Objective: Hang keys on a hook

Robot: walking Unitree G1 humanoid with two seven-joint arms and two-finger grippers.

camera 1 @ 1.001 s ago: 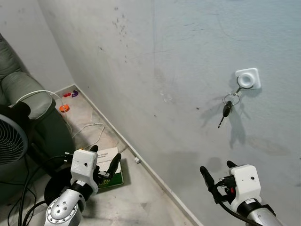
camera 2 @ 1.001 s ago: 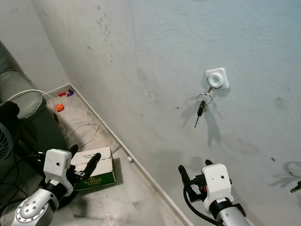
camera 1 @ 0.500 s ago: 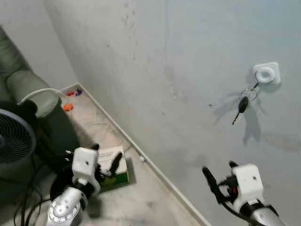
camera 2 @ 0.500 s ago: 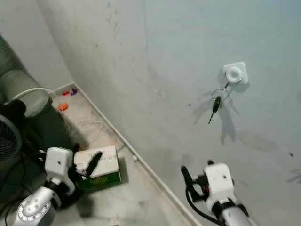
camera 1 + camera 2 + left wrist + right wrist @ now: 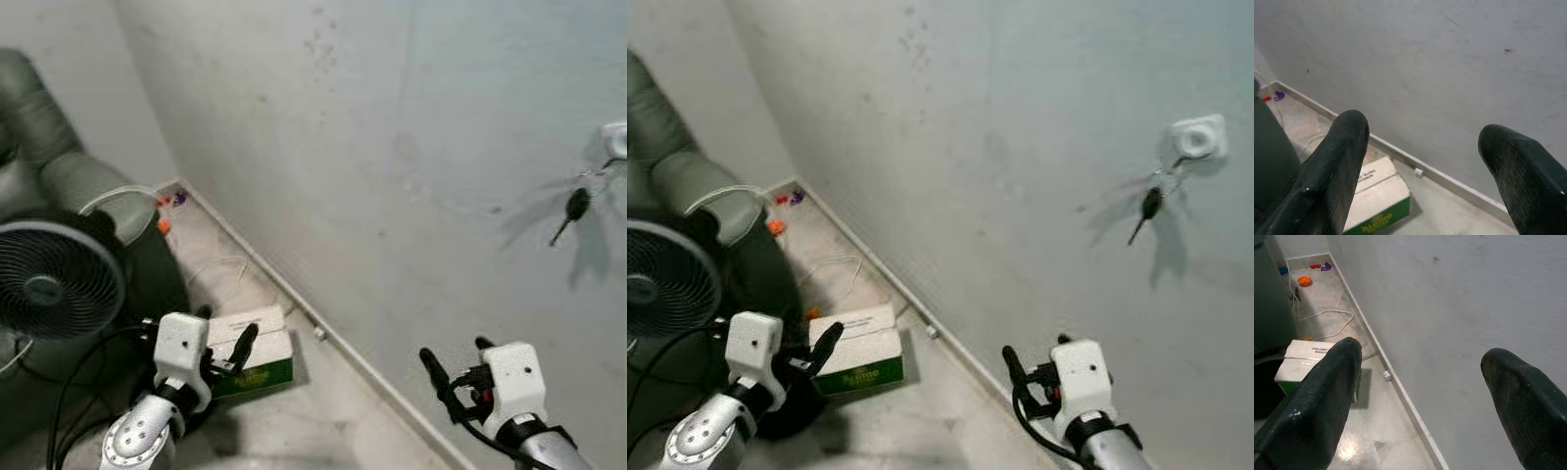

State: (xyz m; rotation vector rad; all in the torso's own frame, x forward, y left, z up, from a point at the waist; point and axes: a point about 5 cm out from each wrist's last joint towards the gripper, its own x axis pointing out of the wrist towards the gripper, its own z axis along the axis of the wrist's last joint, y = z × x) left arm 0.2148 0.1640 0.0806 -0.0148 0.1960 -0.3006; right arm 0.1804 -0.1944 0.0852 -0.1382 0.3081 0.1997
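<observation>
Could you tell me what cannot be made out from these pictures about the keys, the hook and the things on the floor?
- Hook, left eye view: cut off by the picture's right edge.
- Keys, right eye view: too small to count or to see how they sit on the hook.
- Box, right eye view: green label print too blurred to read; the left gripper covers its near corner.
- Small floor items by the wall: too small to identify.
</observation>
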